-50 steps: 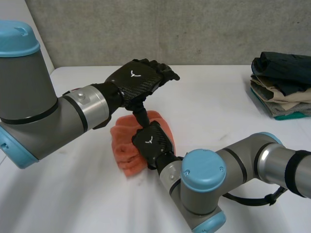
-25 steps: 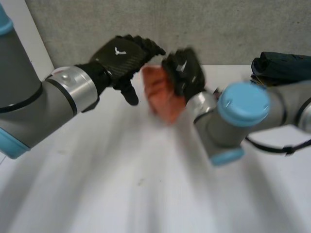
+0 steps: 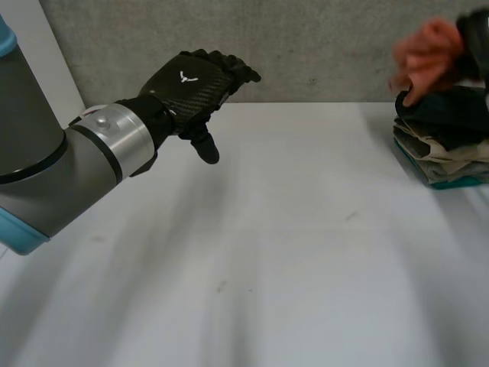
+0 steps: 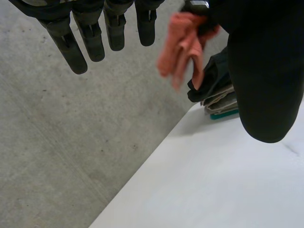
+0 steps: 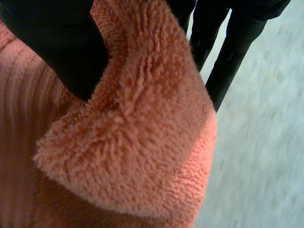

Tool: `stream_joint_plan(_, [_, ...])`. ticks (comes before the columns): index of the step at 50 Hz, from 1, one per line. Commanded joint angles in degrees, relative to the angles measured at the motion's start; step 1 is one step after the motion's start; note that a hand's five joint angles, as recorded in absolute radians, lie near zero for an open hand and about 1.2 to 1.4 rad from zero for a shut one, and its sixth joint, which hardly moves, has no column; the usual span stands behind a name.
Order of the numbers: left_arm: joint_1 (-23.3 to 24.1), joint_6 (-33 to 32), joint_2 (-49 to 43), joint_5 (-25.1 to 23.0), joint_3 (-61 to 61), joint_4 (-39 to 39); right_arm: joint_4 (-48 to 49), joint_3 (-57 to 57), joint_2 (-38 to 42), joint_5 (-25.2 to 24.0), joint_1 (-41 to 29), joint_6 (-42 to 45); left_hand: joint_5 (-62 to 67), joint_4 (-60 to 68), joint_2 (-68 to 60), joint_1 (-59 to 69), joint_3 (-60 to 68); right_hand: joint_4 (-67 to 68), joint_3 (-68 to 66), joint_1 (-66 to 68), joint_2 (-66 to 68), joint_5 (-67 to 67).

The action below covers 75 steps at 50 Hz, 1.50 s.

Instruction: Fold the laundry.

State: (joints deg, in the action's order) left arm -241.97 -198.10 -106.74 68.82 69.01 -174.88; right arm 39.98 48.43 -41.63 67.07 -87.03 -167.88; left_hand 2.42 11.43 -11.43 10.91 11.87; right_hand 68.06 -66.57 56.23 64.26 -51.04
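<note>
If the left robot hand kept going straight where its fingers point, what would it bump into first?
Most likely the grey wall behind the white table. The left robot hand hangs above the table, straight fingers aimed at that wall, with nothing between. Depth is hard to judge.

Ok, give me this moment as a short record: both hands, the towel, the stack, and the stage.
left hand: open, empty, raised over the table
right hand: shut on the orange towel
orange towel: bunched, held just over the stack of folded clothes; contact unclear
stack of folded clothes: table's far right side
stage: towel not yet released
</note>
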Motion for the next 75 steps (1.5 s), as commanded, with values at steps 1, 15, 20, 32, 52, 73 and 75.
stream_joint_plan(1, [2.1,0.0,0.0,-0.2,1.0,-0.1,1.1,5.8,6.4,-11.4,9.7,-3.9,-1.4,-0.4,0.4,0.1,-0.8,11.9,-13.4,23.8,15.7,-19.0])
stream_joint_plan(15, [4.0,-0.1,0.1,-0.3,1.6,-0.2,6.4,13.7,-2.3,-16.8,14.6,-5.4,-1.4,-0.4,0.4,0.1,-0.8,11.9,-13.4,23.8,15.7,-19.0])
stream_joint_plan(20, [4.1,-0.3,0.3,-0.2,1.6,-0.2,7.9,12.2,-4.5,-14.7,14.7,-7.6,-1.4,-0.4,0.4,0.1,-0.8,11.9,-13.4,23.8,15.7,-19.0])
stream_joint_plan(32, [4.9,0.1,0.7,-0.3,1.7,-0.5,9.2,13.7,0.3,-10.4,15.0,-4.3,-1.4,-0.4,0.4,0.1,-0.8,11.9,-13.4,23.8,15.7,-19.0])
stream_joint_plan(52, [7.1,0.0,2.7,-0.6,2.6,-1.5,-1.1,19.5,-6.7,-9.8,15.1,-0.2,-1.7,-0.7,0.7,-0.2,-1.2,-54.7,53.2,-42.9,-50.9,47.7])
stream_joint_plan(73, [6.9,0.2,7.2,-0.5,5.0,-2.9,-30.9,16.8,-28.6,4.6,22.8,17.0,-1.9,-0.9,0.9,-0.4,-1.3,-58.1,56.6,-46.2,-54.3,51.0])
stream_joint_plan(75, [6.8,0.4,8.3,-0.3,4.8,-3.5,-29.9,17.5,-30.6,7.1,20.4,16.2,-1.9,-0.9,0.9,-0.4,-1.3,-58.1,56.6,-46.2,-54.3,51.0])
